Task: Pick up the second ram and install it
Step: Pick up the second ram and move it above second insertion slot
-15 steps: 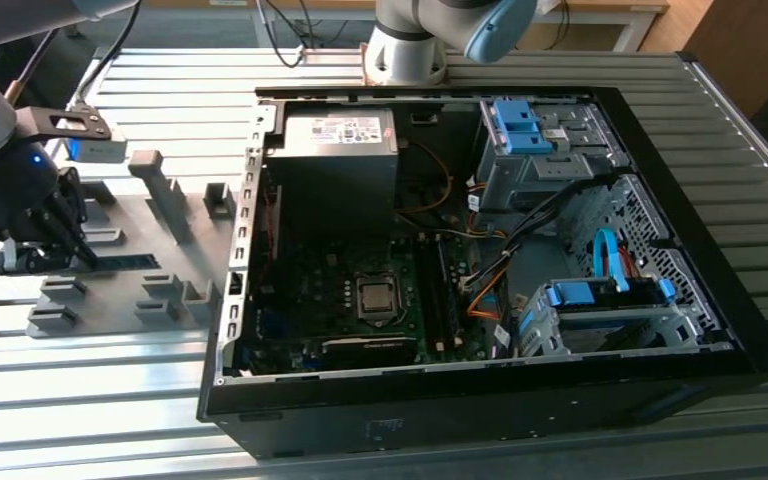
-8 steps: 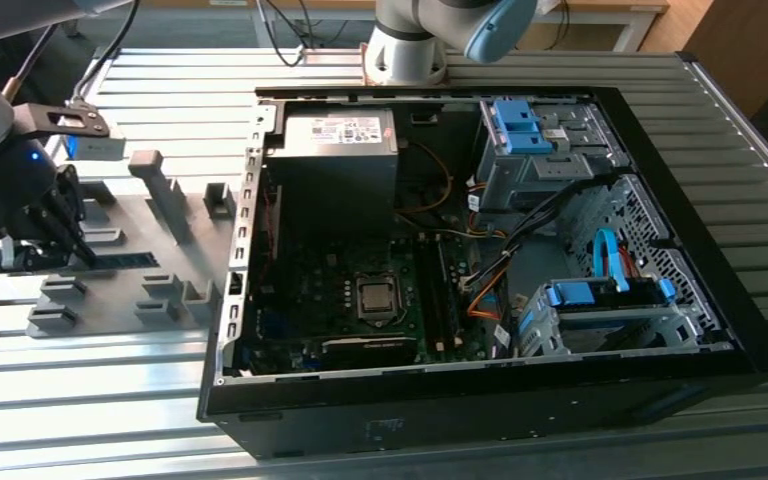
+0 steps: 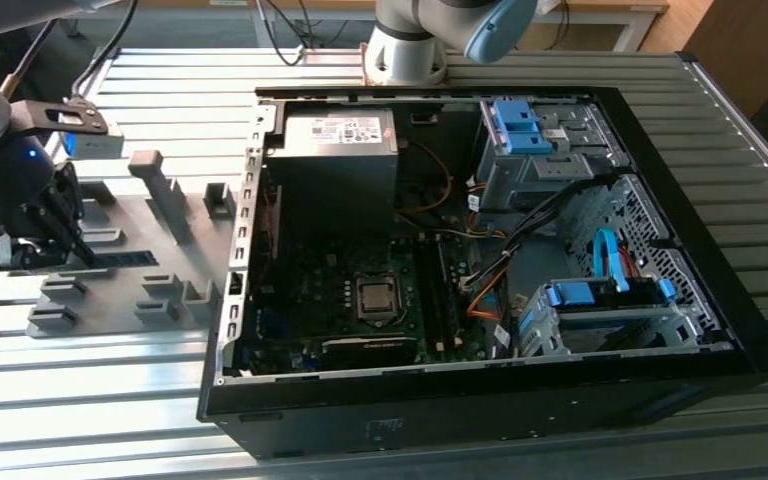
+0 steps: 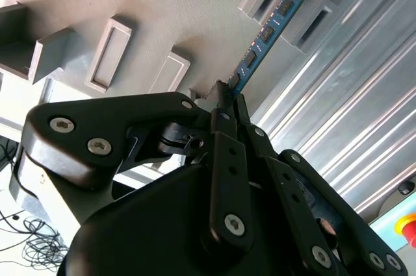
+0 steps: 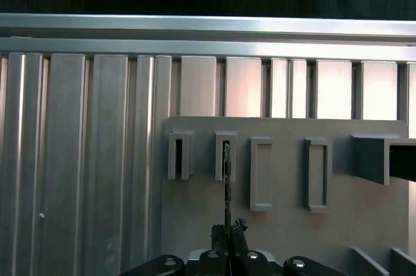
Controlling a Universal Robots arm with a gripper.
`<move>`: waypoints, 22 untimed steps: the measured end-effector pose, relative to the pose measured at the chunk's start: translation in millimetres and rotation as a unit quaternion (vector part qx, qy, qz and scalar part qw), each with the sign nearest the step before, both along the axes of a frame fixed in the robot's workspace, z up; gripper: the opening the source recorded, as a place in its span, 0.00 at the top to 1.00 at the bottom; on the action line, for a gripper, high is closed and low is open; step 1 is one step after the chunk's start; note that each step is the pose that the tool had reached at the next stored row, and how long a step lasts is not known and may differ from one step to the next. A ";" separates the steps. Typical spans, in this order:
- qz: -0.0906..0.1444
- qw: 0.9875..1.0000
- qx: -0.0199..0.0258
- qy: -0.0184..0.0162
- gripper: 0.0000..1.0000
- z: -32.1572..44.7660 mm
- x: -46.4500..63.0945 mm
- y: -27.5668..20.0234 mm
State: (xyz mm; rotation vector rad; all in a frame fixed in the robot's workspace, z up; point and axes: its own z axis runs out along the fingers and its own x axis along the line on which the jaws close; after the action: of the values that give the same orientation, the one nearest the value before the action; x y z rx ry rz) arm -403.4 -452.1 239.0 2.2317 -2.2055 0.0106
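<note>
Gripper [image 4: 229, 96] is clamping both fingers onto the middle of the second ram [image 4: 265, 34]. Ram is held on edge above the gray slotted rack [image 4: 156, 10], clear of the rack posts. Rack is lying on the slatted table [image 3: 91, 400], to the exterior view's left of the open computer case [image 3: 398, 425].

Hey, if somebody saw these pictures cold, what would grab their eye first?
Most likely the open computer case, across the middle and right of the exterior view, with its motherboard and bright blue clips exposed. At the exterior view's left, the black claw is over the gray slotted rack, shut on the slim blue-green second ram held on edge above the rack's slots.
</note>
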 end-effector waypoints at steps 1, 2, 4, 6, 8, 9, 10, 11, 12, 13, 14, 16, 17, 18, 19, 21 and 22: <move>0.000 1.000 0.000 0.000 0.86 0.6 0.0 0.0; 0.000 1.000 0.000 0.000 0.86 0.9 0.0 0.0; 0.000 1.000 0.000 0.000 0.86 1.4 0.0 0.0; 0.000 1.000 0.000 0.000 0.86 2.0 0.0 0.0; 0.000 1.000 0.000 0.000 0.86 2.6 0.0 0.0; 0.000 1.000 0.000 0.000 0.86 2.7 0.0 0.0; 0.000 1.000 0.000 0.000 0.86 2.9 0.0 0.0; 0.000 1.000 0.000 0.000 0.86 3.1 0.0 0.0; 0.000 1.000 0.000 0.000 0.86 3.3 0.0 0.0; 0.000 1.000 0.000 0.000 0.86 3.4 0.0 0.0; 0.000 1.000 0.000 0.000 0.86 3.5 0.0 0.0; 0.000 1.000 0.000 0.000 0.86 3.8 0.0 0.0; 0.000 1.000 0.000 0.000 0.86 4.1 0.0 0.0; 0.000 1.000 0.000 0.000 0.86 4.3 0.0 0.0; 0.000 1.000 0.000 0.000 0.86 4.6 0.0 0.0; 0.000 1.000 0.000 0.000 0.86 5.4 0.0 0.0; 0.000 1.000 0.000 0.000 0.86 5.9 0.0 0.0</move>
State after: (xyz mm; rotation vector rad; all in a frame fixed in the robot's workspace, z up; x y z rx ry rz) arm -403.4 -452.1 244.9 2.2317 -2.2055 0.0106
